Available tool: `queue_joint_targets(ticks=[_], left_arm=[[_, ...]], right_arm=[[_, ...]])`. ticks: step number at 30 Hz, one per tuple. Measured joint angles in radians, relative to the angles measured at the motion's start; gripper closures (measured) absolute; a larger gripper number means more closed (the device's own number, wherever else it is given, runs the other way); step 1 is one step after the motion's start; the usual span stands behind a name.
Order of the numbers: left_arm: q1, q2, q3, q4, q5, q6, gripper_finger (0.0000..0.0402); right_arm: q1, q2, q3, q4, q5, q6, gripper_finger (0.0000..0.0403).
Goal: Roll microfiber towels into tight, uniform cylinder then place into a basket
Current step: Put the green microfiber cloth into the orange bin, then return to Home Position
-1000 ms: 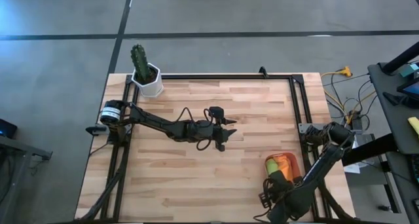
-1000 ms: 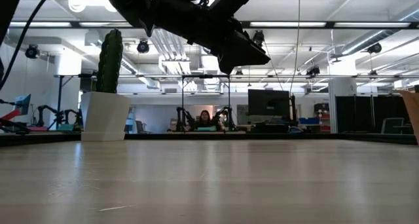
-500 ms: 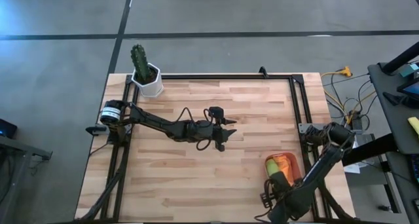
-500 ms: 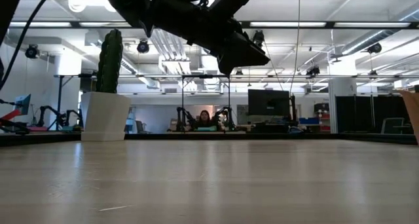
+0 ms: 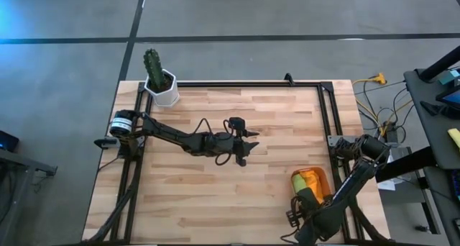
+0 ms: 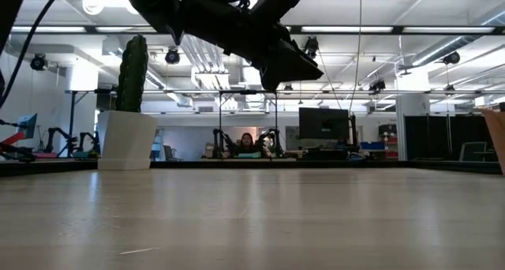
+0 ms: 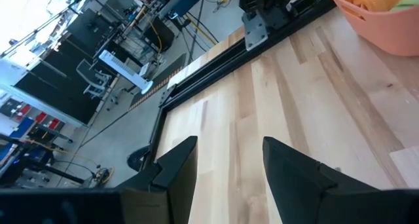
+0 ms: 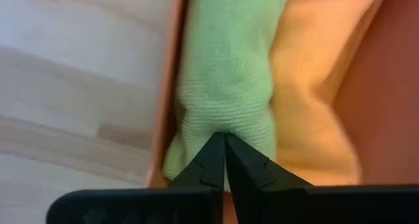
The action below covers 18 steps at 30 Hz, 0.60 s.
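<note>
While your left end effector [image 5: 245, 149] hangs over the middle of the counter [image 5: 187, 196] with its fingers apart, your right end effector [image 8: 224, 160] is pinched together on the green towel [image 8: 232, 67]. That towel lies beside the orange towel [image 8: 314, 93] inside the basket [image 5: 310, 183], near the counter's right edge.

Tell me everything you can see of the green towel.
The green towel is a lime microfiber cloth with a fine knit-like nap, rolled into a soft cylinder. It lies inside the basket, along one wall, side by side with the orange towel and touching it. The right gripper is at its end, fingers together and pinching the fabric, which puckers there. From above, only a sliver of it shows in the basket near the table's front right corner.
</note>
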Motion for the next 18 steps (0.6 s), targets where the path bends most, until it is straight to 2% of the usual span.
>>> queue_joint_targets(ticks=[7, 9, 12, 15, 18], left_arm=[[-0.002, -0.079, -0.006, -0.049, -0.04, -0.008, 0.0244], [-0.004, -0.111, -0.011, -0.083, -0.051, -0.036, 0.0244], [-0.003, -0.175, -0.039, -0.096, -0.006, -0.085, 0.0247], [0.01, -0.243, -0.089, -0.071, 0.166, -0.176, 0.0264], [0.028, -0.314, -0.162, -0.021, 0.312, -0.298, 0.0297]], right_arm=[[0.036, -0.004, 0.162, -0.23, 0.135, -0.098, 0.0394], [0.051, -0.005, 0.184, -0.293, 0.207, -0.119, 0.0394], [0.076, -0.015, 0.169, -0.338, 0.471, -0.121, 0.0394], [0.094, -0.072, 0.081, -0.333, 0.792, -0.154, 0.0395], [0.093, -0.146, -0.036, -0.329, 0.938, -0.192, 0.0395]])
